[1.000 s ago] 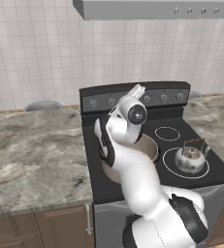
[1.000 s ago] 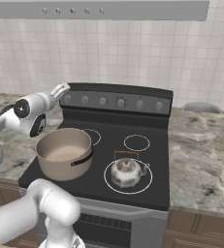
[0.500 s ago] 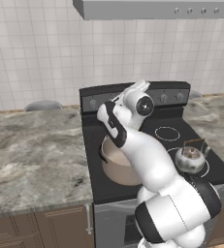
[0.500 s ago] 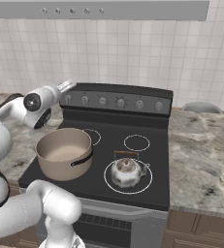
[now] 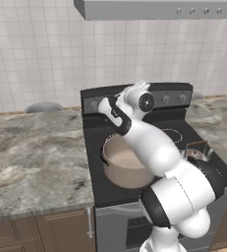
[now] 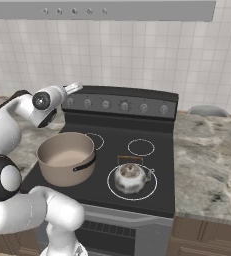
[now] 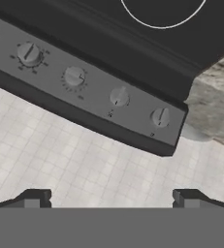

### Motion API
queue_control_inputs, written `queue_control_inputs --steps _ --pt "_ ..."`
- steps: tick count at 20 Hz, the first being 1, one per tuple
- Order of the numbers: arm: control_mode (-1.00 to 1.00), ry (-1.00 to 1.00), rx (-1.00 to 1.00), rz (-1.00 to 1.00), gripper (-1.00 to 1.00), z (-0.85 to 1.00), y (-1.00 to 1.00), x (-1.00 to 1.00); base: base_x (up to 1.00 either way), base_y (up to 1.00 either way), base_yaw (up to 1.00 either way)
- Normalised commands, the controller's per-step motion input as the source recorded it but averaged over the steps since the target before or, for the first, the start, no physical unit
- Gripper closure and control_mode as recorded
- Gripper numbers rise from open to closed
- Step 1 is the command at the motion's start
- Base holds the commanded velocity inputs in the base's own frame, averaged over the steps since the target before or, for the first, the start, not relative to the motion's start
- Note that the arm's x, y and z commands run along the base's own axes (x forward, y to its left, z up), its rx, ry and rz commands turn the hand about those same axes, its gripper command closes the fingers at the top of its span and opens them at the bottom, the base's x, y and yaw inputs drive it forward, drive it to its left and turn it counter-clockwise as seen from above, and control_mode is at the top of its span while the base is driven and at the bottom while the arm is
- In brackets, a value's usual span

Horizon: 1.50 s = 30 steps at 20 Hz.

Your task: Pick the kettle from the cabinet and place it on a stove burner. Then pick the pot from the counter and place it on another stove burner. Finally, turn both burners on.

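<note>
Hand (jaws wide) faces stove knobs

A kitchen: stove, marble counter, tiled wall.

Both base cameras sit behind the arm, looking forward and down from left and right at the same stove, with its pot and tiled wall. The hand camera, close and rolled over, faces the stove's knob panel with the cooktop above it.
</note>
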Motion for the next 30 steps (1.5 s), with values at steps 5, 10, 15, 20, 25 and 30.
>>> queue_control_inputs --steps 5,10,15,20,25,30 --pt "-1.0 0.11 0.12 -0.04 -1.0 0.4 0.11 0.04 0.0 0.0 0.0" --pt "-1.0 0.12 0.03 -0.08 -1.0 0.59 0.23 0.01 0.0 0.0 0.0" --pt "-1.0 0.21 -0.01 -0.08 -1.0 0.36 0.35 0.0 0.0 0.0 0.0" --pt "-1.0 0.19 -0.02 -0.07 -1.0 0.37 0.37 0.0 0.0 0.0 0.0" --pt "-1.0 0.13 0.0 -0.04 -1.0 0.48 0.41 0.0 0.0 0.0 0.0" --pt "-1.0 0.07 -0.07 0.0 -1.0 0.21 0.55 -0.05 0.0 0.0 0.0"
